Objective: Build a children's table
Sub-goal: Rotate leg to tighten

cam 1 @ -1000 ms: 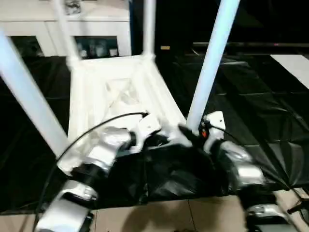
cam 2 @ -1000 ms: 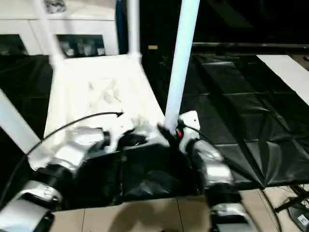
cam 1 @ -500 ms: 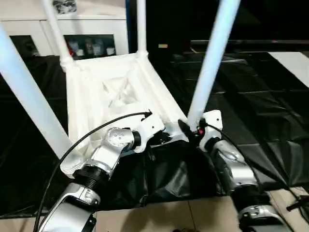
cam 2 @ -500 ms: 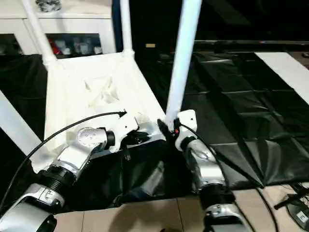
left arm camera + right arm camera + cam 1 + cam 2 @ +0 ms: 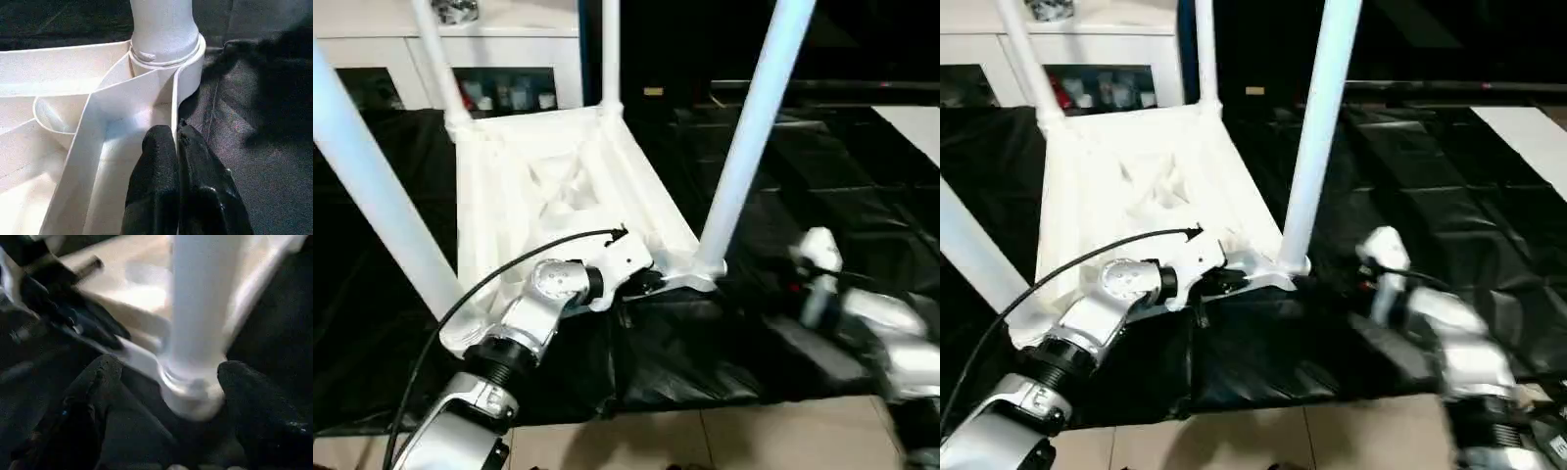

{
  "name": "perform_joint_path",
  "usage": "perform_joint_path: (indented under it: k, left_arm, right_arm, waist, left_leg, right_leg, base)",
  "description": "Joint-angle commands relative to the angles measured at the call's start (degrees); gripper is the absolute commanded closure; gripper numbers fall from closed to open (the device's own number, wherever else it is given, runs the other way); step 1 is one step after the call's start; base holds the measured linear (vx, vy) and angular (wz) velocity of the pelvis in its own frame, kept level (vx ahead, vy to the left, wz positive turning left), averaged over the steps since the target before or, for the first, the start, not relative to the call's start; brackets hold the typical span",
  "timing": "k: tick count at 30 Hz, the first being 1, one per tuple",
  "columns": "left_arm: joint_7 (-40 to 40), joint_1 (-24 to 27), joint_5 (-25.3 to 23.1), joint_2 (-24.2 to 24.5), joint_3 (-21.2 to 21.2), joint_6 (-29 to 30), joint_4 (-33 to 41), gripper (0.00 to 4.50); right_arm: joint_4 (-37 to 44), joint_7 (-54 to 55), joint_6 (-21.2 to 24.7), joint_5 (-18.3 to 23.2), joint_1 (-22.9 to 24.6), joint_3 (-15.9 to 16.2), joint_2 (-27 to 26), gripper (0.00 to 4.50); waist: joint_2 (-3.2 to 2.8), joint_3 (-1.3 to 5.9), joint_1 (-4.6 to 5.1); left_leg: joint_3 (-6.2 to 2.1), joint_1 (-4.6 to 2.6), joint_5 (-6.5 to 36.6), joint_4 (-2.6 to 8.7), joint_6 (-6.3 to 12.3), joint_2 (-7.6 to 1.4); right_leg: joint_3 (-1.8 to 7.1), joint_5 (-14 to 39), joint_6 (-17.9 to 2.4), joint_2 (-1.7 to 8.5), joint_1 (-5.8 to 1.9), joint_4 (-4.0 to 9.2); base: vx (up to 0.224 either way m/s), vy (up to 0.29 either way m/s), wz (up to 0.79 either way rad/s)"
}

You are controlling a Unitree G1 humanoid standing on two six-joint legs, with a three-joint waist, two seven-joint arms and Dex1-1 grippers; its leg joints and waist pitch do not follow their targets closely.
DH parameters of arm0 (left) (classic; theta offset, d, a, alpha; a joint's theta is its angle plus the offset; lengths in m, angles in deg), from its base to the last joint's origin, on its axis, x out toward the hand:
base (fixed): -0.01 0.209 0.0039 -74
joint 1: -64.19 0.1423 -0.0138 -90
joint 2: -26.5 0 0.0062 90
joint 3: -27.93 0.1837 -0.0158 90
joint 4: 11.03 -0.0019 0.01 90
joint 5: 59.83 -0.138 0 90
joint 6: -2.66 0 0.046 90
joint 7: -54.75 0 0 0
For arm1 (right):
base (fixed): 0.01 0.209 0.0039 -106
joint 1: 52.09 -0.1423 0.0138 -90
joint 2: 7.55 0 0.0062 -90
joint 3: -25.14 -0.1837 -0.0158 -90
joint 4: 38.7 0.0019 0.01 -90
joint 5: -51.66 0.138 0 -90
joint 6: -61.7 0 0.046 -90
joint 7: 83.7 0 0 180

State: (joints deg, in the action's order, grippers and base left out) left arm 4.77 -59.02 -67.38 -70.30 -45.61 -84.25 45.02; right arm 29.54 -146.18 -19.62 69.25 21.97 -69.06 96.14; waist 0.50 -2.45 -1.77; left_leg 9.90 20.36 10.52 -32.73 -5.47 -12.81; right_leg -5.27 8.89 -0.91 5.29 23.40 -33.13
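The children's table lies upside down on black sheeting, its ribbed white tabletop (image 5: 558, 186) facing up. Legs stand in its corner sockets: near right (image 5: 749, 137), near left (image 5: 372, 196), far left (image 5: 435, 59) and far right (image 5: 610, 49). My left gripper (image 5: 176, 134) is shut on the thin near rim of the tabletop, just beside the near-right socket (image 5: 166, 49). My right gripper (image 5: 168, 377) is open, its fingers (image 5: 98, 377) spread wide a short way off from that same leg's base. Its silver forearm (image 5: 867, 318) lies to the right of the leg.
A white cabinet with glass doors (image 5: 509, 59) stands behind the table. Crumpled black sheeting (image 5: 862, 176) covers the floor around it, and bare tiles (image 5: 705, 441) run along the near edge. My left arm's black cable (image 5: 489, 279) arcs over the near rim.
My right gripper has let go of the near-right leg's base, opened wider and drawn back to the right. The left gripper has kept its hold on the rim.
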Motion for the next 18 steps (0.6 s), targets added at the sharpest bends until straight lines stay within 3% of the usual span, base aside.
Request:
perform_joint_path:
  k: [1, 5, 6, 7, 10, 14, 15, 18]
  left_arm:
    - [-1.6, 1.3, 0.8, 0.5, 0.9, -0.8, 1.2, 4.50]
    - [-3.8, 2.0, 1.3, 1.2, 1.5, -0.7, 2.5, 4.50]
    - [-3.7, 2.1, 1.3, 1.3, 1.4, -0.7, 2.5, 4.50]
    - [-3.8, 2.1, 1.3, 1.3, 1.4, -0.7, 2.5, 4.50]
    - [-3.7, 1.8, 1.4, 1.7, 1.2, -1.0, 2.0, 4.50]
    - [-1.6, 0.7, 1.8, 1.3, -0.3, -1.8, 0.7, 4.50]
    - [-1.8, -0.1, 3.2, 1.0, -1.5, -1.2, 0.6, 4.06]
    - [-3.5, -0.4, 6.7, 1.1, -4.1, 1.3, 3.3, 3.95]
  right_arm:
    - [-0.3, -0.5, -0.4, -1.0, 0.1, -0.5, 1.0, 0.91]
    - [-2.1, 1.0, 0.3, -1.2, -0.7, -0.3, 1.6, 0.91]
    - [-2.4, 1.2, 0.6, -0.9, -0.9, -0.6, 1.4, 0.61]
    - [-2.7, 1.3, 1.0, -0.4, -1.2, -0.8, 1.1, 0.61]
    - [-1.2, -2.9, 3.5, 1.3, -0.9, 1.0, 1.4, 0.40]
    - [1.4, -4.2, 3.2, 0.6, 0.2, 2.8, 1.4, 0.08]
    - [1.6, -5.4, 2.9, 0.6, 0.3, 3.5, 1.2, 0.00]
    - [1.7, -7.6, 3.2, 0.5, 0.3, 5.2, 1.1, 0.00]
  waist:
    - [0.88, 3.72, -0.22]
    - [0.86, 3.74, -0.29]
    - [0.85, 3.70, -0.35]
    - [0.80, 3.70, -0.37]
    - [0.71, 3.70, -0.36]
    - [0.67, 3.74, -0.47]
    - [0.75, 3.68, -0.44]
    - [0.48, 3.69, -0.58]
  left_leg:
    - [0.57, 0.48, 10.3, 2.80, 6.79, -0.07]
    - [0.60, 0.43, 9.9, 2.72, 6.83, -0.09]
    - [0.67, 0.40, 9.8, 2.69, 6.82, -0.07]
    - [0.67, 0.38, 10.0, 2.70, 6.82, -0.05]
    - [0.59, 0.34, 10.5, 2.72, 7.08, -0.14]
    - [0.53, 0.42, 10.0, 2.72, 7.00, -0.15]
    - [0.62, 0.44, 10.4, 2.68, 6.90, -0.06]
    - [0.51, 0.46, 10.8, 2.73, 6.41, -0.06]
  right_leg:
    - [1.97, 15.6, -10.6, 2.05, -3.56, 3.95]
    - [1.97, 16.0, -10.8, 2.19, -3.47, 3.93]
    - [1.97, 16.0, -11.0, 2.08, -3.41, 3.97]
    - [1.95, 16.0, -10.9, 2.05, -3.41, 3.94]
    - [1.87, 16.0, -10.9, 2.04, -3.49, 3.93]
    - [1.87, 15.6, -10.5, 2.12, -3.55, 3.86]
    - [1.84, 16.4, -10.3, 2.02, -3.50, 4.00]
    - [1.78, 17.9, -10.3, 2.20, -3.54, 4.09]
  base:
    - [0.000, 0.000, 0.00]
    - [0.000, 0.000, 0.00]
    - [0.000, 0.000, 0.00]
    - [0.000, 0.000, 0.00]
    - [0.000, 0.000, 0.00]
    - [0.000, 0.000, 0.00]
    - [0.000, 0.000, 0.00]
    - [0.000, 0.000, 0.00]
